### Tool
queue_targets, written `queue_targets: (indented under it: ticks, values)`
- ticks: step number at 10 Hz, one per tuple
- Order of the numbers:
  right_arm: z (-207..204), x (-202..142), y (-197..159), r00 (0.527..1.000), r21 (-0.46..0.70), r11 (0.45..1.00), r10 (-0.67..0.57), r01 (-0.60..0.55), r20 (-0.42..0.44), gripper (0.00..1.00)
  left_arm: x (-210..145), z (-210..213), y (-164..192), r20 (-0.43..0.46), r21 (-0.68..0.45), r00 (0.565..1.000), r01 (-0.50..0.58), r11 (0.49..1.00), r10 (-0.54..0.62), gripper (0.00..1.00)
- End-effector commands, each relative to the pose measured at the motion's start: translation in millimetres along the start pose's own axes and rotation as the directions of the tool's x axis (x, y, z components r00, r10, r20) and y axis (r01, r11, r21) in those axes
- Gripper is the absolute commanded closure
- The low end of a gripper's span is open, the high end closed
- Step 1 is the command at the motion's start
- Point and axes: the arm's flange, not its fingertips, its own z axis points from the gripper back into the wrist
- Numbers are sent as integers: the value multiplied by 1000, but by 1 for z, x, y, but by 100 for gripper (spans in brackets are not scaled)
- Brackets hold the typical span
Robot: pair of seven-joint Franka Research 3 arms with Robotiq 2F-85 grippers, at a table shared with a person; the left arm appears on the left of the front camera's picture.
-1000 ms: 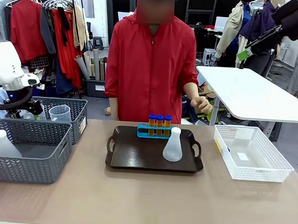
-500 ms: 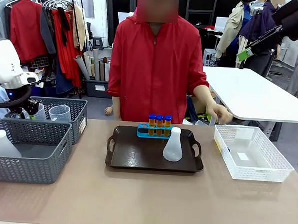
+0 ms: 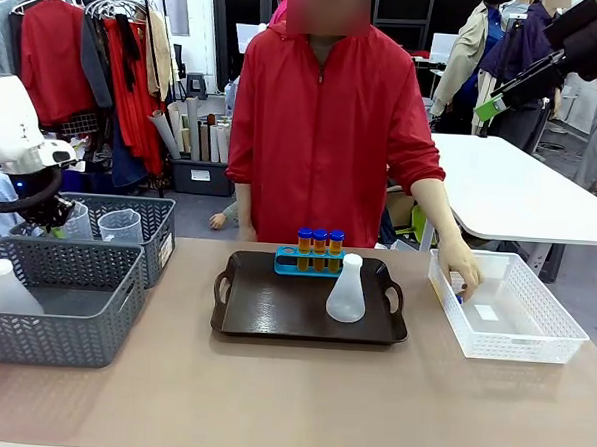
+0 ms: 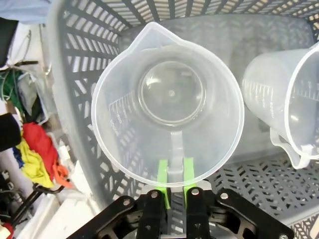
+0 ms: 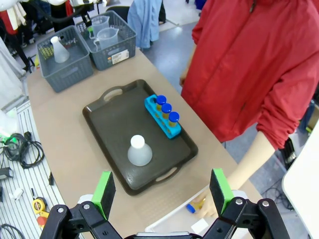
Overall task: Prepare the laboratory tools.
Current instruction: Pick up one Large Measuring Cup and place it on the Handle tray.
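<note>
In the left wrist view my left gripper (image 4: 174, 175) is shut on the handle of a clear measuring jug (image 4: 167, 99) that stands in the far grey basket (image 4: 75, 89). A second jug (image 4: 294, 104) stands beside it. From the front, that gripper (image 3: 61, 216) hangs over the same basket (image 3: 153, 231). Three blue-capped tubes of orange liquid sit in the blue rack (image 3: 311, 262) on the dark tray (image 3: 274, 307), next to a white conical flask (image 3: 346, 289). My right gripper (image 5: 162, 191) is open, high above the table, holding nothing.
The near grey basket (image 3: 53, 316) holds another flask (image 3: 8, 288). The person's hand (image 3: 466, 280) reaches into the white lattice bin (image 3: 533, 341) at the right, by a small blue-capped tube (image 5: 193, 207). Bare tabletop lies in front of the tray.
My left gripper has closed on the jug's handle. The person's hand has come down into the white bin.
</note>
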Motion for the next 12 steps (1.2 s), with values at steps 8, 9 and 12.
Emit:
queue_targets:
  ticks: [8,9,12]
  values:
    - [1,1,0,1000,3,1000,4,-4,8,0,-4,177,6,39,-60,984,176,983,-174,100]
    - [1,1,0,1000,3,1000,4,-4,8,0,-4,197,3,65,-65,972,230,971,-226,100]
    - [1,1,0,1000,3,1000,4,-4,8,0,-9,250,-5,78,-57,947,315,947,-310,100]
